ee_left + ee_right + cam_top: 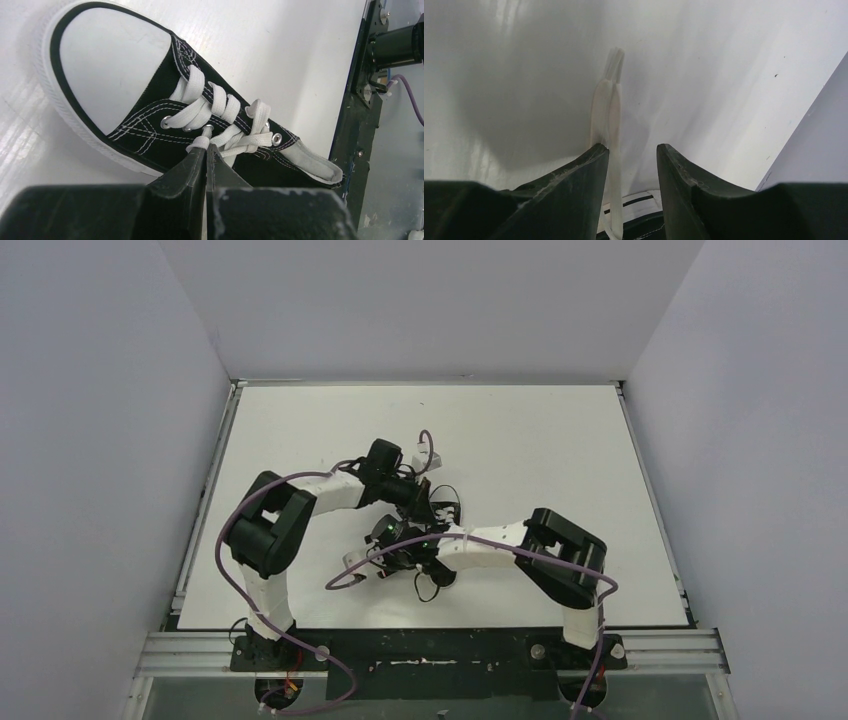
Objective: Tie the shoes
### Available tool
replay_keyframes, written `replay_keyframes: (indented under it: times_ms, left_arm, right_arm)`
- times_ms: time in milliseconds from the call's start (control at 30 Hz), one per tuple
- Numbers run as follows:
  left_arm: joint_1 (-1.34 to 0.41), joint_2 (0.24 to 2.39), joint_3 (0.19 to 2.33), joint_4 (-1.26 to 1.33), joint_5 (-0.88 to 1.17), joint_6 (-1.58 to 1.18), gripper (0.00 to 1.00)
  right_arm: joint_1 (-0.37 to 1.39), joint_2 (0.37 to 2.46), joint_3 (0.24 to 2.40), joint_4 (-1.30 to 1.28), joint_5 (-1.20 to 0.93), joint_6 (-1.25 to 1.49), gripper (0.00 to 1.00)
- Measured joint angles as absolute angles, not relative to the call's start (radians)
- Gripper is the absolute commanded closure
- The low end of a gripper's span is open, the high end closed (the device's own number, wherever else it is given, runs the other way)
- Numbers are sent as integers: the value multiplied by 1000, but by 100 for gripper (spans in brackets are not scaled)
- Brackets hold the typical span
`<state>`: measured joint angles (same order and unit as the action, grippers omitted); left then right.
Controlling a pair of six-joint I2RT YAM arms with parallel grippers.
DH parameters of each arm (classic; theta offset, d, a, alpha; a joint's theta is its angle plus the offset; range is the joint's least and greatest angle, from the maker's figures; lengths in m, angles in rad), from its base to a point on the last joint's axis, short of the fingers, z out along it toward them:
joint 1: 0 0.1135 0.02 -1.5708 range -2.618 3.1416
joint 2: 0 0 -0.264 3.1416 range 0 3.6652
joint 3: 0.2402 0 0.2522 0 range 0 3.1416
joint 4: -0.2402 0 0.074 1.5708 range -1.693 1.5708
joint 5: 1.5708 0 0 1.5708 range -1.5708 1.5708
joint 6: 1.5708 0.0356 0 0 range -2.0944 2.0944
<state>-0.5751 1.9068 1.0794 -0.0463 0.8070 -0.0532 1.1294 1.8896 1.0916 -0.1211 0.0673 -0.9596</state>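
Note:
The black sneaker [150,120] with its white toe cap [105,60] lies on the white table, filling the left wrist view. In the top view it [441,513] is mostly hidden under both wrists. My left gripper [206,146] is shut on a white lace strand [201,142] beside the crossed laces [235,135]; it also shows in the top view [427,509]. My right gripper [632,152] is open. A loose white lace [606,107] runs between its fingers, close against the left finger [574,185], and ends out on the table. In the top view the right gripper [374,551] is left of the shoe.
The white table [540,450] is walled by grey panels at the back and both sides. The black base rail [357,135] and arm mounts stand behind the shoe's heel in the left wrist view. Purple cables [345,575] loop near both arms.

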Motion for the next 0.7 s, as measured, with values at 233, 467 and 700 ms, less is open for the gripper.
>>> replay_keyframes:
  times_ms: [233,467,700]
  left_arm:
    - [-585,1910,1083,-58,804,-41,100]
    - [-592,1913,1084,-68,801,-38,100]
    - [-594,1912,1084,-77,805,-59,100]
  right_arm:
    - [1119,1952,1153,-99,82,-991,99]
    - [1098,1967,1155,-93,52,-1008,100]
    - [1092,1893,1118,-137,-44,-978,100]
